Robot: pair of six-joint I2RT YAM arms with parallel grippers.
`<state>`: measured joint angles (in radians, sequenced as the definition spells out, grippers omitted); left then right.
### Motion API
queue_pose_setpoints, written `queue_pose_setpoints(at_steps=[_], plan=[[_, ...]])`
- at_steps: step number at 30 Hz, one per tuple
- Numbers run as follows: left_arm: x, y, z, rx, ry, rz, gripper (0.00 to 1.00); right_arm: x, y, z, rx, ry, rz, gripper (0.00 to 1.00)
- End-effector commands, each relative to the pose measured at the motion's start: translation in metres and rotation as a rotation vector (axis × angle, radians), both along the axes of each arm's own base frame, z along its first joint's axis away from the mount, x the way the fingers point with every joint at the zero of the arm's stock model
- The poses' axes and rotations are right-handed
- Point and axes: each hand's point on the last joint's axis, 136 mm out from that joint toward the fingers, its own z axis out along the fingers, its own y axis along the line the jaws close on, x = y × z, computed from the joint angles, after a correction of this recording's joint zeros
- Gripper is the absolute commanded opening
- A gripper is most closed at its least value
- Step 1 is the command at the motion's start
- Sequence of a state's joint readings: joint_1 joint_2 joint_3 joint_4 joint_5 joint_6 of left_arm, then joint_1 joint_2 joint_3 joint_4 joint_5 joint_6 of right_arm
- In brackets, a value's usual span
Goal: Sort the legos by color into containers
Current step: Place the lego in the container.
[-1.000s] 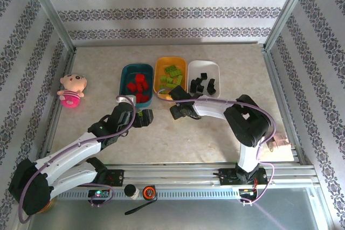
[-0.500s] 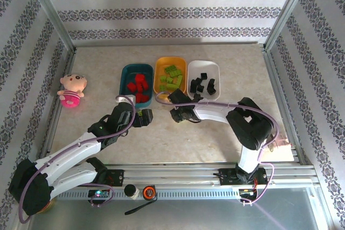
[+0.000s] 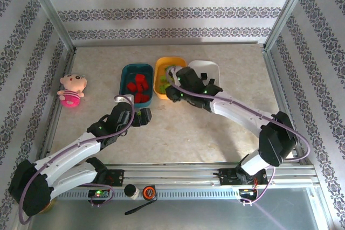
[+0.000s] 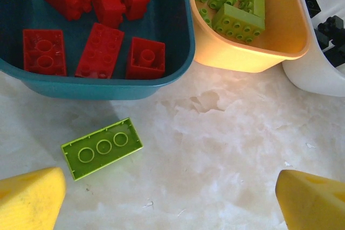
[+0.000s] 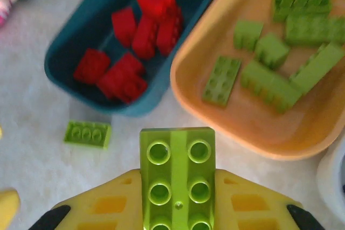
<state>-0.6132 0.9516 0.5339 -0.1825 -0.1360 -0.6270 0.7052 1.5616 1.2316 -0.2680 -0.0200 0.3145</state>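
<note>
Robot test cell, laboratory type.
Aluminium frame posts [image 3: 51, 12] and patterned wall panels [image 3: 172, 12] enclose a marble-look worktop [image 3: 178, 133]; two cabled robot arms [image 3: 75, 152] are bolted to a slotted metal rail [image 3: 178, 172] along the bottom of the frame.
</note>
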Motion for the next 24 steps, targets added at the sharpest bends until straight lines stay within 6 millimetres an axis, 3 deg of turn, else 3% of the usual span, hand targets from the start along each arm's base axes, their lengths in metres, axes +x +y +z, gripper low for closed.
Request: queue_pose_setpoints(at_steps=[1,7,11,15,20,24], plan=[[-0.002,0.010,-0.001,0.007,0.011,0.036,1.00,0.038,-0.003,0.002,-0.013,-0.031,-0.068,0.26],[-0.006,0.012,-0.001,0.003,0.010,0.035,1.00,0.101,-0.016,-0.035,-0.075,0.022,-0.196,0.26],[-0.007,0.014,0.000,0.003,0.007,0.040,1.00,0.124,-0.022,-0.057,-0.103,0.059,-0.259,0.28],[-0.008,0.016,0.000,0.007,0.005,0.044,1.00,0.132,-0.025,-0.070,-0.108,0.086,-0.296,0.31],[-0.007,0.020,0.001,0.025,0.003,0.057,1.00,0.133,-0.020,-0.065,-0.087,0.091,-0.283,0.65],[-0.006,0.026,0.002,0.056,0.003,0.076,0.99,0.124,-0.021,-0.046,-0.059,0.062,-0.273,0.73]])
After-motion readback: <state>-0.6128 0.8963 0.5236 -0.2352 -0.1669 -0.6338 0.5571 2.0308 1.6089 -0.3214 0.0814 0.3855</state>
